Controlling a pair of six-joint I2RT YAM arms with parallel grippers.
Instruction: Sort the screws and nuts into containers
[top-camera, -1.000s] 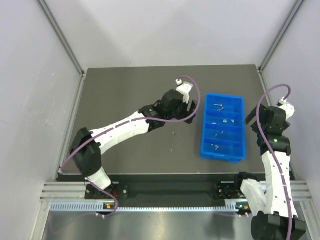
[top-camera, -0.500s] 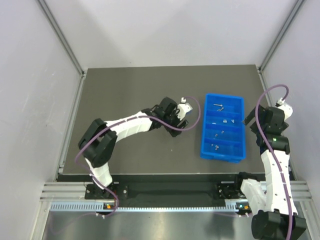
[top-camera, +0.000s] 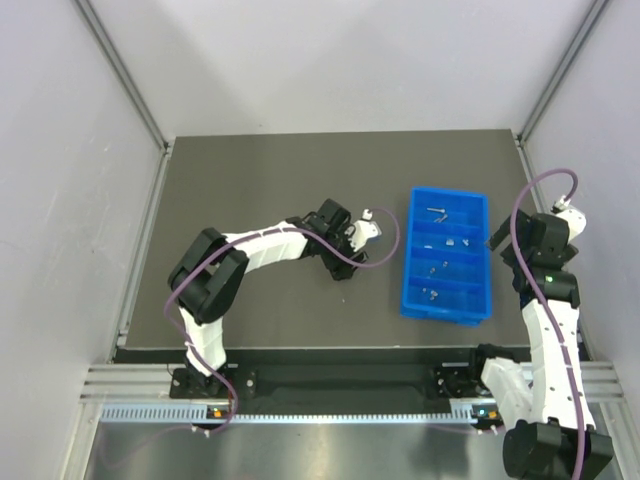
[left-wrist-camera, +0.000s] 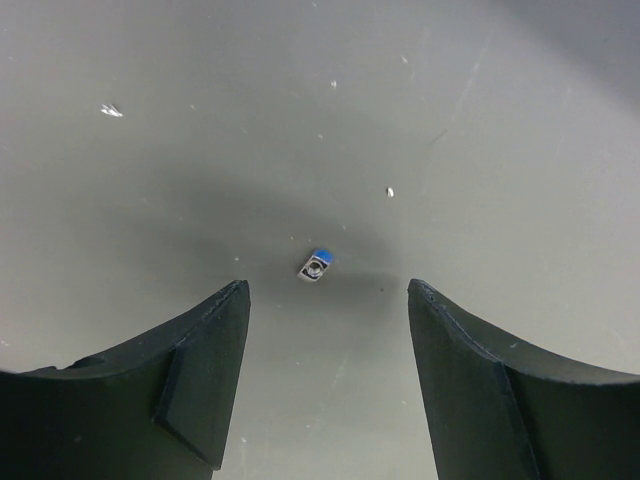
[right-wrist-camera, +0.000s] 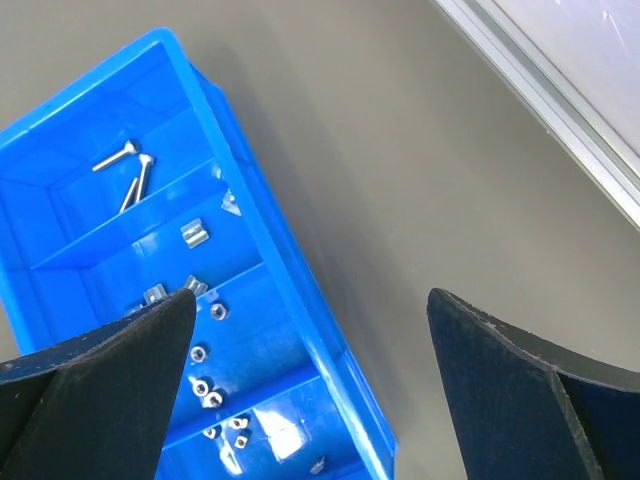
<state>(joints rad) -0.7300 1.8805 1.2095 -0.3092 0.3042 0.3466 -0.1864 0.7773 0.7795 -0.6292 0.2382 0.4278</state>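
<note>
The blue four-compartment tray (top-camera: 409, 272) lies right of centre. In the right wrist view (right-wrist-camera: 262, 232) three screws (right-wrist-camera: 127, 166) lie in its far compartment, and small nuts (right-wrist-camera: 206, 386) lie in the compartments nearer me. One small silvery nut with a blue top (left-wrist-camera: 317, 265) lies alone on the dark table. My left gripper (left-wrist-camera: 328, 292) hovers over it, open and empty, the nut just beyond the gap between the fingertips. In the top view the left gripper (top-camera: 342, 266) is left of the tray. My right gripper (right-wrist-camera: 311, 296) is open and empty above the tray's right edge (top-camera: 497, 238).
The dark table top (top-camera: 260, 180) is bounded by grey walls and metal frame posts at the back corners (top-camera: 165, 145). A few tiny pale specks (left-wrist-camera: 111, 110) lie on the table near the lone nut.
My left arm has folded back, moving its gripper away from the tray's left side, down and left over the table. My right arm has hardly moved.
</note>
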